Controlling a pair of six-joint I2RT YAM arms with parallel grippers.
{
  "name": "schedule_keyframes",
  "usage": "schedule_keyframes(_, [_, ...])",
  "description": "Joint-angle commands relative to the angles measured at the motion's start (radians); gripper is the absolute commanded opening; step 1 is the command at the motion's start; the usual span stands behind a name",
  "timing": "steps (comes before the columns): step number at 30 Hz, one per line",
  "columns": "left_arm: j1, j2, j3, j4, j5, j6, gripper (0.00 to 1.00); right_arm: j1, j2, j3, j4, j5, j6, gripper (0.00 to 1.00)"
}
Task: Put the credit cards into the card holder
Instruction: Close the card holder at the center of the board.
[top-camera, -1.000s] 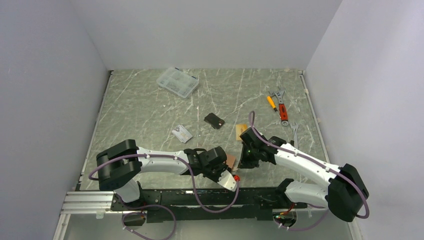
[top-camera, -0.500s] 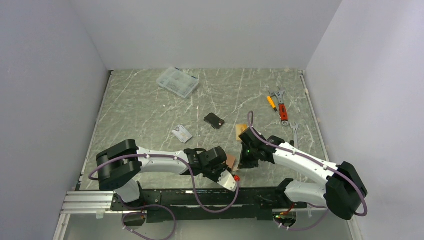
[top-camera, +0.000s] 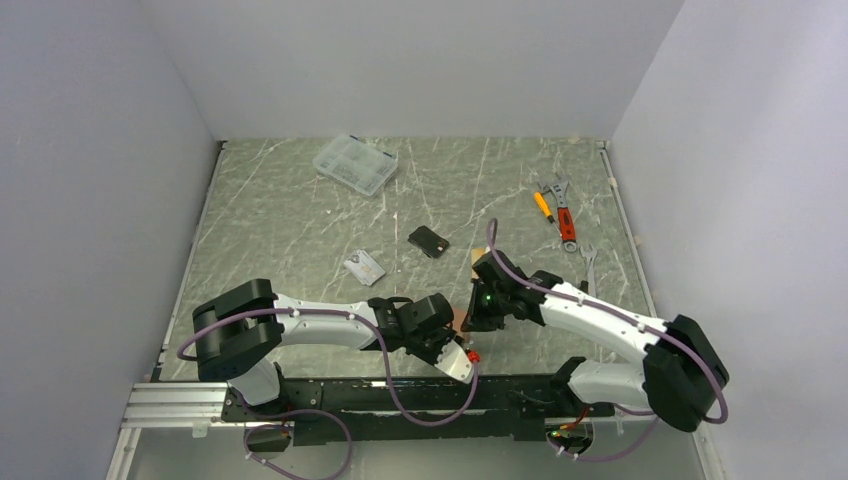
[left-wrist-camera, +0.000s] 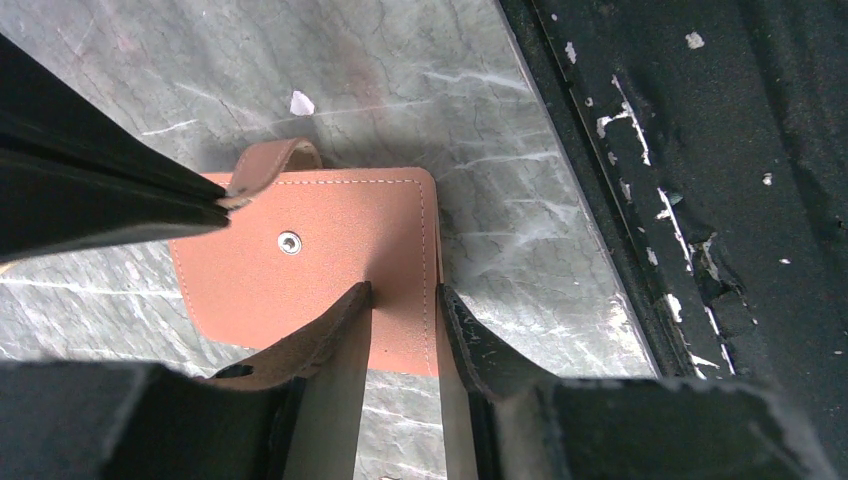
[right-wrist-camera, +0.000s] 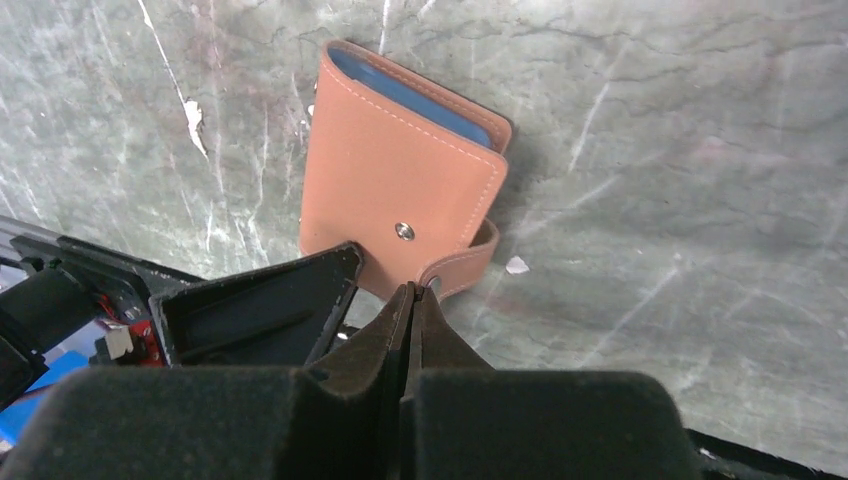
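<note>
Card holder (right-wrist-camera: 400, 190) flat on bench (top-camera: 300, 230) near front edge, long axis running away from right wrist camera, tab (right-wrist-camera: 462, 265) nearest. Left pincer (left-wrist-camera: 403, 310) pinches its edge; right pincer (right-wrist-camera: 412, 300) pressed together at tab.

Your left hand (left-wrist-camera: 403, 335) gripping the near edge of the flat pinkish-brown leather card holder (left-wrist-camera: 320, 262), snap stud facing up, closing tab curled at its far edge, grey marbled bench (left-wrist-camera: 430, 80) beneath, black scuffed rail (left-wrist-camera: 700, 150) alongside.

Right end effector (right-wrist-camera: 412, 300) newly closed, shifted leftward.
</note>
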Motion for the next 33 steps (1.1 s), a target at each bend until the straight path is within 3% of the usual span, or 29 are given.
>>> schedule_keyframes(1, [-0.003, -0.005, -0.006, -0.036, -0.010, 0.008, 0.34, 0.009, 0.079, 0.046, 0.113, -0.058, -0.012, 0.00])
schedule_keyframes(23, [-0.003, -0.007, 0.002, -0.052, -0.004, 0.008, 0.32, 0.048, 0.162, 0.036, 0.184, 0.003, 0.032, 0.00])
schedule_keyframes(33, [-0.003, -0.010, 0.006, -0.060, 0.000, 0.006, 0.32, 0.053, 0.194, 0.056, 0.121, 0.048, 0.008, 0.00])
